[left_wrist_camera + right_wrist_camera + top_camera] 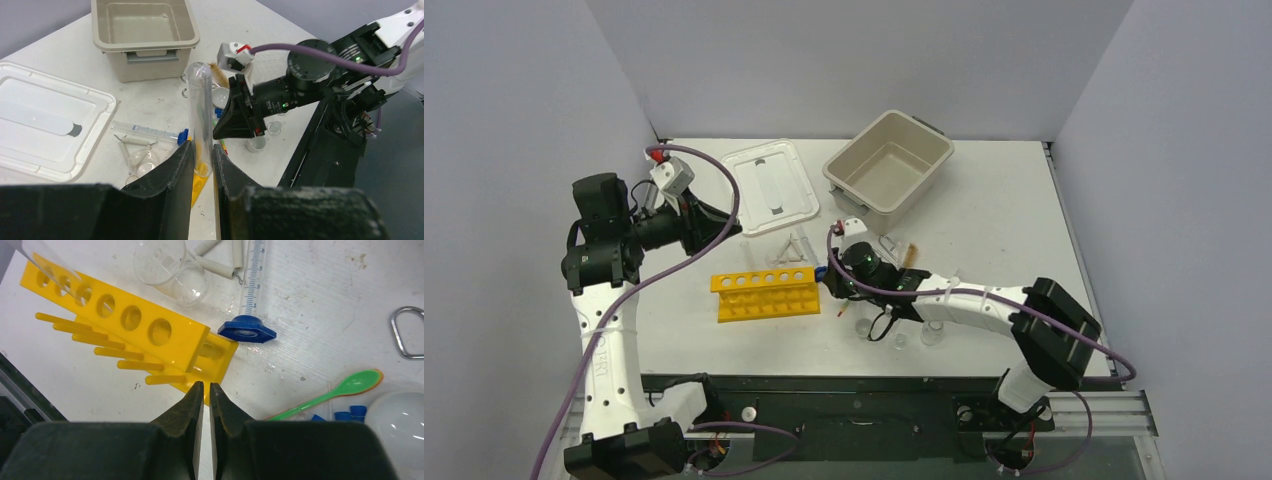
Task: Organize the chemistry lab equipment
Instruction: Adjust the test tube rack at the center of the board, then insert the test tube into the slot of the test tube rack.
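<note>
My left gripper [202, 150] pinches a clear tube [199, 100] upright. My right gripper [206, 387] is nearly closed, with its tips at the yellow rack's [125, 322] corner. It grips nothing. From those tips, a measuring cylinder lies at 1 o'clock and a green spatula [345, 387] at 3.

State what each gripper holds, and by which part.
Left gripper: clear test tube, pinched near its lower end. Right gripper: shut by the yellow rack, empty.
</note>
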